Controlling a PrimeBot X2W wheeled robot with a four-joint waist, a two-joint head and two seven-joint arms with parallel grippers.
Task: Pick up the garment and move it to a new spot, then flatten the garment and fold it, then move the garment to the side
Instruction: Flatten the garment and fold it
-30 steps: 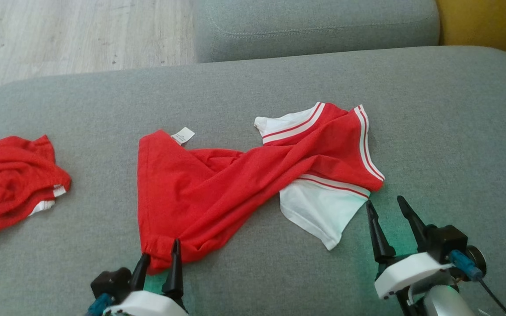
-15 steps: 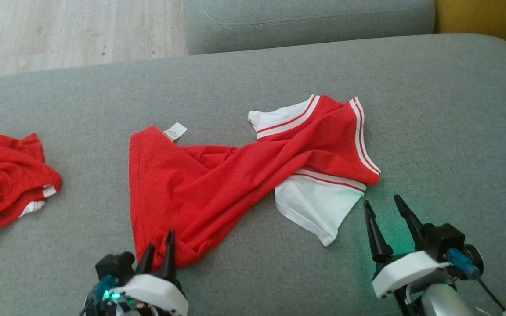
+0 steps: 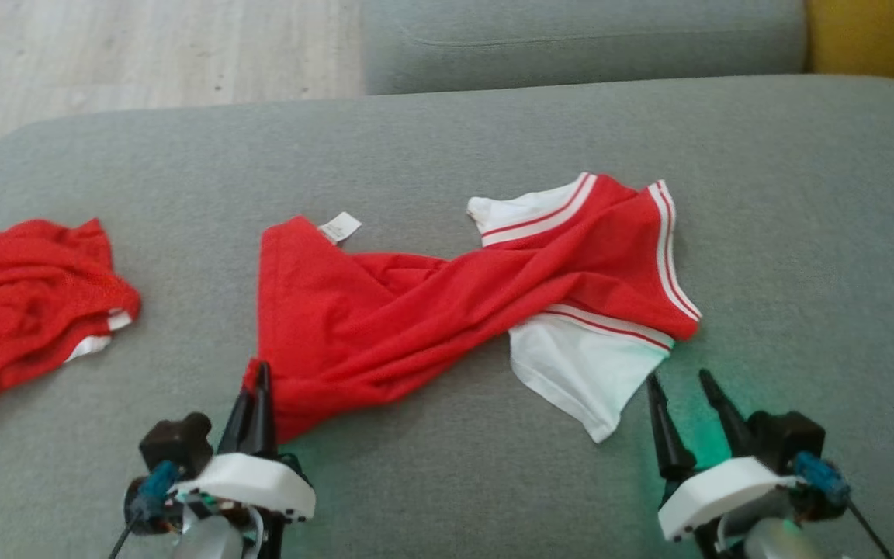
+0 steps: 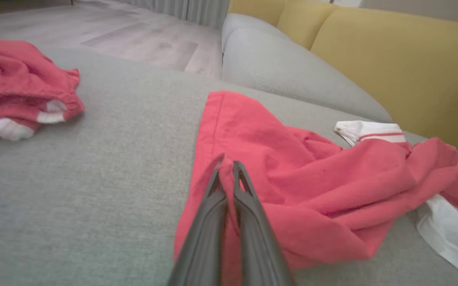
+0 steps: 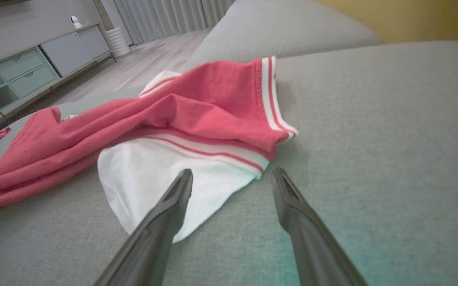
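**Left hand pinched on the hem, right hand ready at the sleeve**

My left hand (image 4: 229, 163) is closed on the near hem corner of the red knit shirt with white sleeves and red-and-white striped trim (image 3: 416, 310). In the left wrist view a small tuck of red cloth stands up between the two dark fingers. My right hand (image 5: 232, 171) is open and holds nothing. One finger is over the white sleeve (image 5: 165, 178) and the other over bare upholstery, and I cannot tell whether either tip touches.

The shirt lies twisted across the middle of the grey fabric sofa seat (image 3: 804, 233), hem toward my left and striped end toward my right. A white label (image 3: 340, 227) pokes out at the far hem corner.

My left pinch looks shallow, so I judge a slow lift is safest. The right hand should first close on the sleeve near the striped band, taking every layer. Raising both hands together and easing them apart should let the twist fall out.

A crumpled red garment with white edging (image 3: 28, 303) lies well apart on my left, so the new spot should stay clear of it. Beyond the seat are a second grey cushion (image 3: 571, 39), pale wooden floor (image 3: 144, 54) and a yellow cushion (image 4: 392, 59). Nothing blocks the lift.
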